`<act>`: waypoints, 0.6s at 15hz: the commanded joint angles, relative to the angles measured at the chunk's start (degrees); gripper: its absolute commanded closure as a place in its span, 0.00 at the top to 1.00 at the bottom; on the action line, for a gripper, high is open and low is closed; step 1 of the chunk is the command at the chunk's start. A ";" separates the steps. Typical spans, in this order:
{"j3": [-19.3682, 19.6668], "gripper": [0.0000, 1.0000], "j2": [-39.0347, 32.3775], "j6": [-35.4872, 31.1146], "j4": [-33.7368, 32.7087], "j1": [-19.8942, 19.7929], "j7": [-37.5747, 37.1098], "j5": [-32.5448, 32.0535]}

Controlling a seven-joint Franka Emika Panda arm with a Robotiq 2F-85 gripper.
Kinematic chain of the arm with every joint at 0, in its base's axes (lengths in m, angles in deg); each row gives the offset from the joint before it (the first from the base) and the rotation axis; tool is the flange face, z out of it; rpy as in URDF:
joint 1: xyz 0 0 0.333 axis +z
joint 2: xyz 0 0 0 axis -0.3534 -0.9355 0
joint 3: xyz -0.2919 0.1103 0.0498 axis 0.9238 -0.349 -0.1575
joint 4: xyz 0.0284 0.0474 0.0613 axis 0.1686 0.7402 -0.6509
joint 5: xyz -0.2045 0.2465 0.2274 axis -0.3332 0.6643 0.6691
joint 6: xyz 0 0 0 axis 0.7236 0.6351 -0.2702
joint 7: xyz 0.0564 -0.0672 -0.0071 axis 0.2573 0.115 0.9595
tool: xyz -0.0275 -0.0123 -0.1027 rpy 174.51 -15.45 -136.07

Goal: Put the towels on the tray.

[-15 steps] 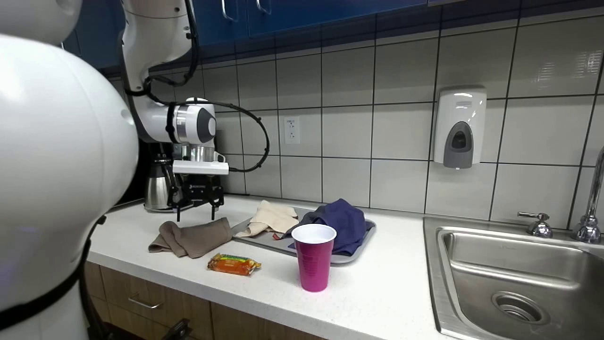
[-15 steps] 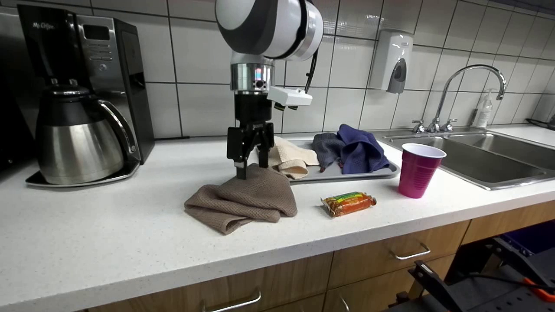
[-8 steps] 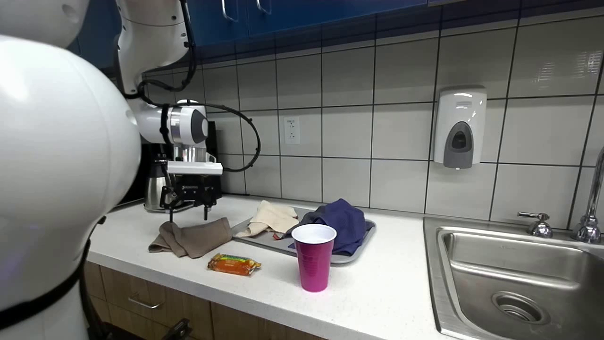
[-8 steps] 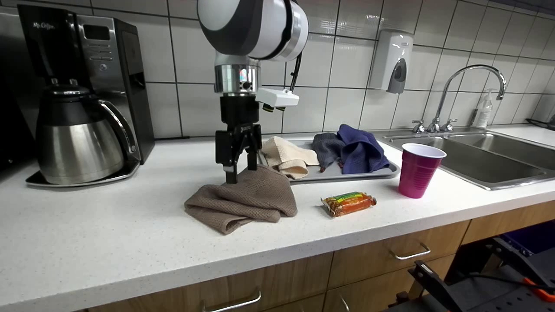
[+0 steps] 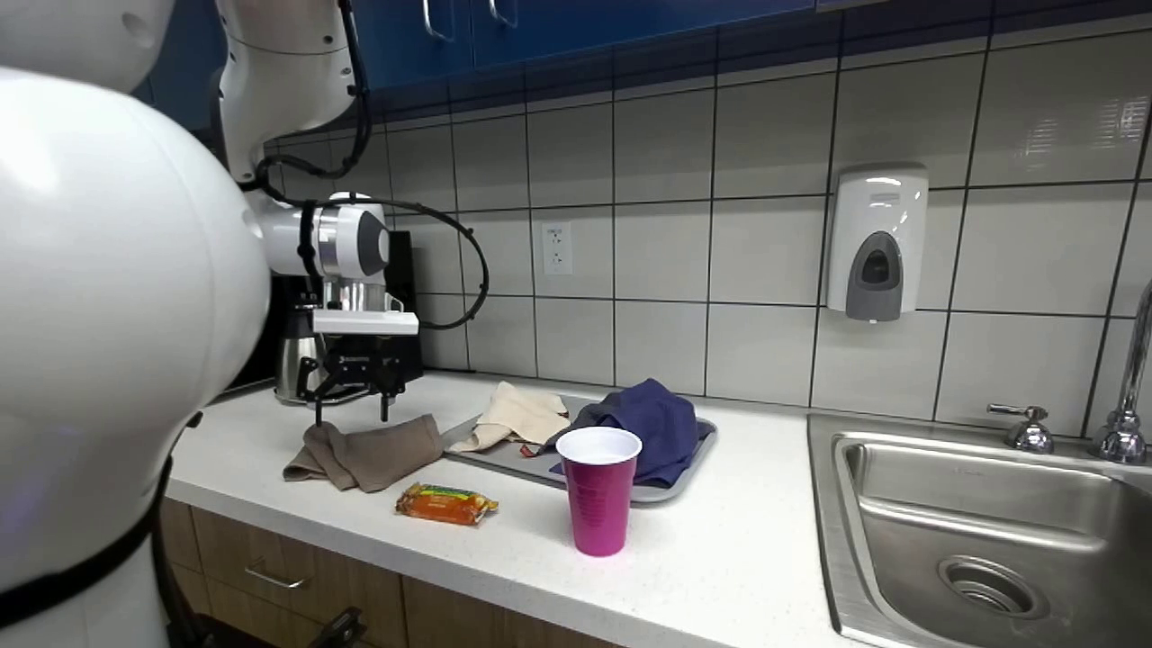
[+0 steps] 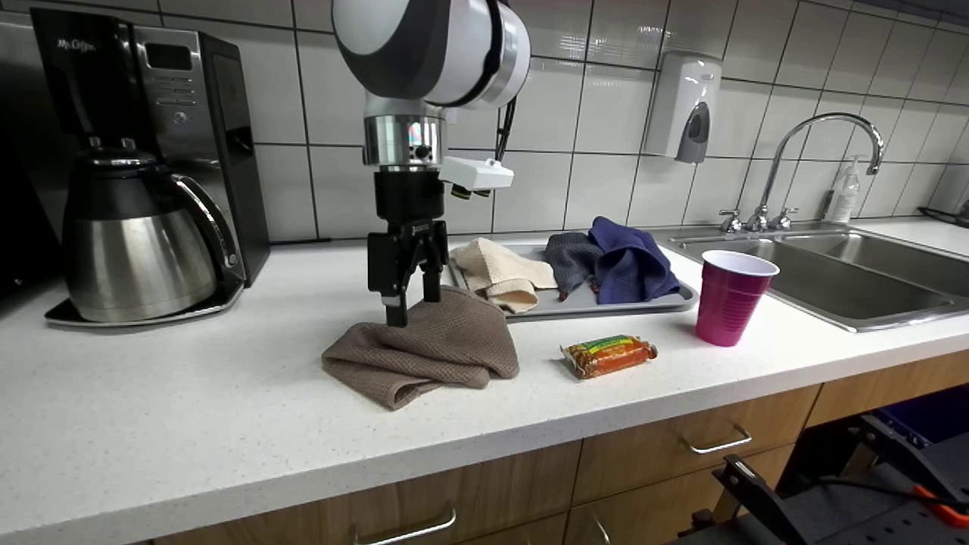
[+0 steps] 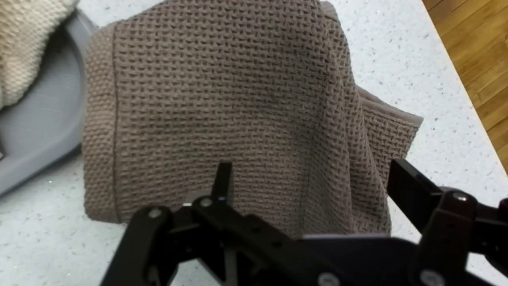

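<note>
Kitchen; steel sink; coffee maker; blue cabinets

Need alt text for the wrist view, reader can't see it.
A creased brown-grey towel lies on a speckled white counter; open black jaws, holding nothing, overlap its lower part in the picture. At the left edge, the corner of a grey tray shows, with part of a cream cloth on it.

Upright magenta cup near an orange packet; coffee maker, white wall dispenser, steel sink
</note>
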 commanded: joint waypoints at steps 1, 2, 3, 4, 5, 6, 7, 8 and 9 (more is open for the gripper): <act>-0.28 1.00 -2.31 2.17 -2.85 0.70 0.52 -1.86; -0.25 1.00 -2.86 2.15 -3.04 0.92 0.42 -2.08; -0.18 1.00 -3.56 2.14 -3.51 1.20 0.29 -2.36; -0.09 1.00 -4.26 2.02 -3.85 1.39 0.18 -2.59; -0.02 1.00 -4.81 1.90 -4.13 1.54 0.13 -2.84; 0.05 1.00 -5.44 1.75 -4.55 1.66 0.06 -3.06; 0.21 1.00 -6.01 1.54 -4.96 1.83 -0.09 -3.47; 0.26 1.00 -6.51 1.52 -5.30 1.88 -0.08 -3.76; 0.42 1.00 -7.01 1.27 -5.59 1.99 -0.26 -4.19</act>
